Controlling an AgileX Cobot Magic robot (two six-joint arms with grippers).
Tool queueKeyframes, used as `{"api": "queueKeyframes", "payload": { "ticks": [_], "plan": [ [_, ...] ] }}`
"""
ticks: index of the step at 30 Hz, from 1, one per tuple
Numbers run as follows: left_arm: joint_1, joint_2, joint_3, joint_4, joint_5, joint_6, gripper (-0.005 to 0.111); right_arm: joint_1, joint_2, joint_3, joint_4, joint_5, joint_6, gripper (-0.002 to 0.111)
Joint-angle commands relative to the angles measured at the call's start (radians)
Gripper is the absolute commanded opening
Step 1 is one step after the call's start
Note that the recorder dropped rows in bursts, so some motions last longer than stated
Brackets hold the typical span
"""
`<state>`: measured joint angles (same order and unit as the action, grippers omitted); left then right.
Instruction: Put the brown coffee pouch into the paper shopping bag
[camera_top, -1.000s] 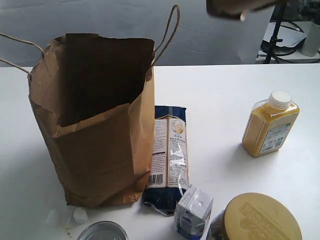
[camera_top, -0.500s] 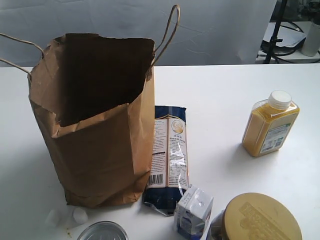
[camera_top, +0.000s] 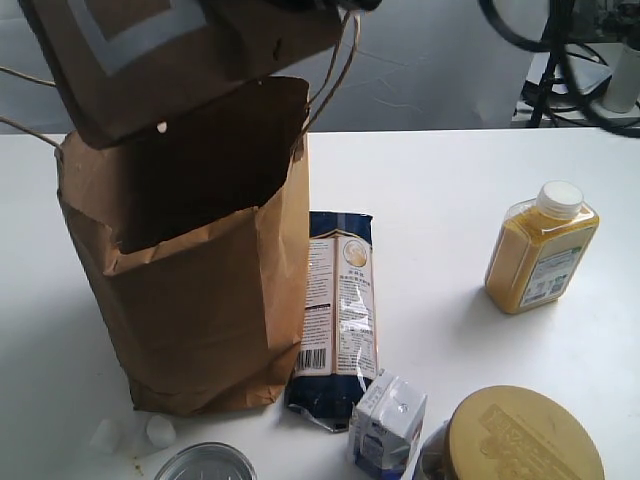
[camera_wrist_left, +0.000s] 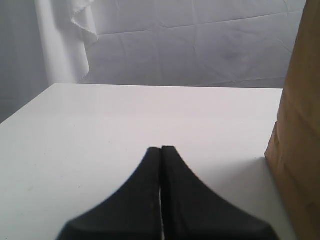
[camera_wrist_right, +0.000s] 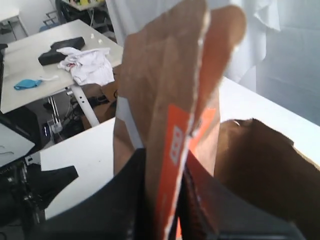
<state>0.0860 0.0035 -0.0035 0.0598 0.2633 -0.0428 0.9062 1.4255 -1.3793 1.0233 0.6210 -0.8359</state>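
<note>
The brown coffee pouch hangs tilted in the air just above the open mouth of the paper shopping bag, which stands upright on the white table. In the right wrist view my right gripper is shut on the pouch, whose orange-red edge runs between the black fingers; the bag's opening lies right below it. My left gripper is shut and holds nothing, well above the table beside the bag's outer wall. The exterior view does not show the left gripper.
A dark blue flat packet lies against the bag's right side. A yellow juice bottle stands at the right. A small carton, a wide-lidded jar, a metal can and white caps crowd the front edge.
The pouch was at the top right edge a second ago, then out of view. It now hangs over the bag's mouth at the upper left. Nothing on the table has moved.
</note>
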Motion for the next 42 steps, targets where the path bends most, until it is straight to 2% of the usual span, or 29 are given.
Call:
{"api": "queueKeyframes", "payload": {
  "ticks": [1, 9, 15, 17, 22, 25, 27, 29, 31, 32, 33, 38, 42],
  "plan": [
    [0.004, -0.003, 0.004, 0.004, -0.004, -0.003, 0.000, 0.002, 0.057, -0.001, -0.008, -0.040, 0.003, 0.000],
    [0.004, -0.003, 0.004, 0.004, -0.004, -0.003, 0.000, 0.002, 0.135, -0.001, -0.241, -0.047, 0.167, 0.000],
    [0.004, -0.003, 0.004, 0.004, -0.004, -0.003, 0.000, 0.002, 0.162, -0.001, -0.257, -0.050, 0.189, 0.001],
    [0.004, -0.003, 0.004, 0.004, -0.004, -0.003, 0.000, 0.002, 0.170, -0.001, -0.257, -0.050, 0.189, 0.007],
    [0.004, -0.003, 0.004, 0.004, -0.004, -0.003, 0.000, 0.002, 0.173, -0.001, -0.244, -0.052, 0.189, 0.043],
    [0.004, -0.003, 0.004, 0.004, -0.004, -0.003, 0.000, 0.002, 0.173, -0.001, -0.216, -0.058, 0.189, 0.050],
    [0.004, -0.003, 0.004, 0.004, -0.004, -0.003, 0.000, 0.002, 0.173, -0.005, -0.184, -0.063, 0.179, 0.050],
    [0.004, -0.003, 0.004, 0.004, -0.004, -0.003, 0.000, 0.002, 0.165, -0.008, -0.112, -0.088, 0.154, 0.045],
    [0.004, -0.003, 0.004, 0.004, -0.004, -0.003, 0.000, 0.002, 0.134, -0.008, -0.096, -0.118, 0.115, 0.023],
    [0.004, -0.003, 0.004, 0.004, -0.004, -0.003, 0.000, 0.002, 0.108, -0.008, -0.096, -0.132, 0.094, 0.004],
    [0.004, -0.003, 0.004, 0.004, -0.004, -0.003, 0.000, 0.002, 0.092, -0.008, -0.096, -0.136, 0.083, 0.000],
    [0.004, -0.003, 0.004, 0.004, -0.004, -0.003, 0.000, 0.002, -0.054, -0.006, -0.133, -0.125, 0.050, 0.000],
    [0.004, -0.003, 0.004, 0.004, -0.004, -0.003, 0.000, 0.002, -0.162, 0.069, -0.221, -0.132, 0.060, 0.000]
  ]
}}
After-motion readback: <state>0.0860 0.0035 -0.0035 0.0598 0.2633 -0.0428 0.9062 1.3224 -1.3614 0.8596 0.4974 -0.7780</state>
